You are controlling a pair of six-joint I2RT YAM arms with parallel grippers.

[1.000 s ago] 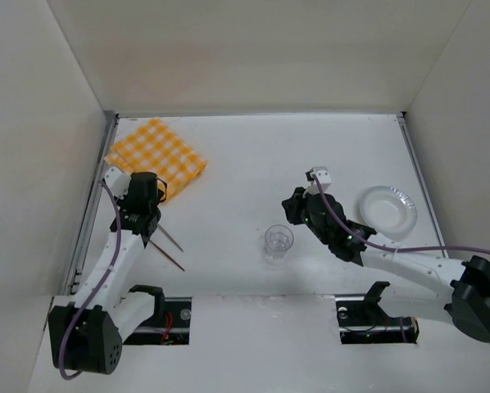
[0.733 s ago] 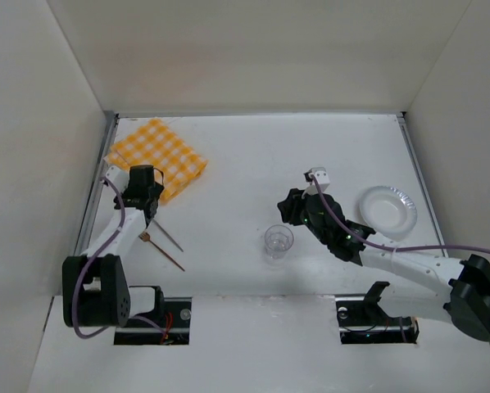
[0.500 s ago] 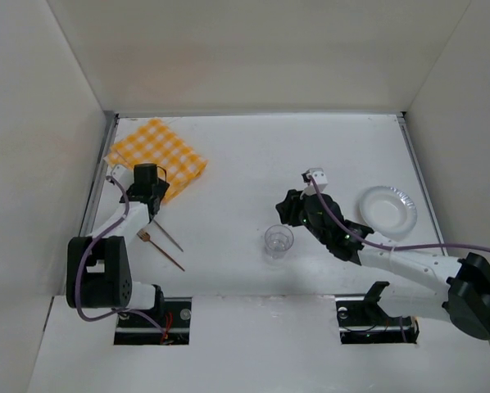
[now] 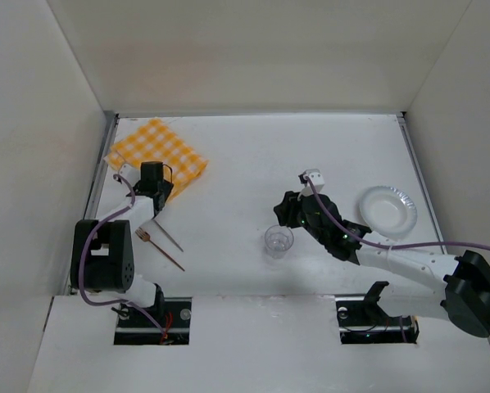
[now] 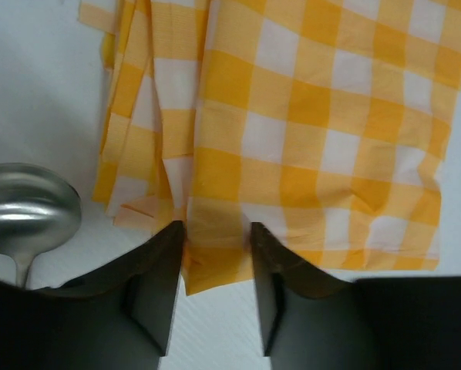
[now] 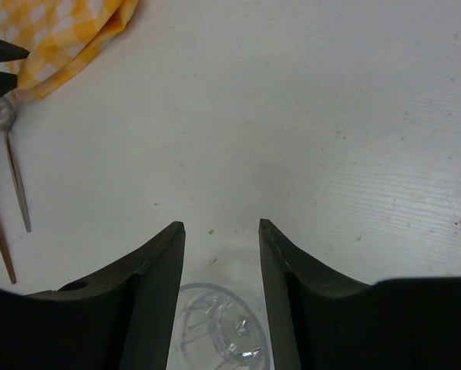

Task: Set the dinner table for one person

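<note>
Evidently the left pincer (image 5: 215, 231) stood with its jaws apart, astride the near corner of the folded orange-and-white checked cloth mat (image 5: 307, 139). The mat spread away from it toward the far left corner of the large matte white rectangular surface (image 4: 253, 155). A silver metal spoon (image 5: 26, 204) lay just beside that corner. The right pincer (image 6: 221, 227), likewise apart and empty, hovered near the clear drinking cup (image 6: 223, 331). Bare room lay mid-surface between the arms.
</note>
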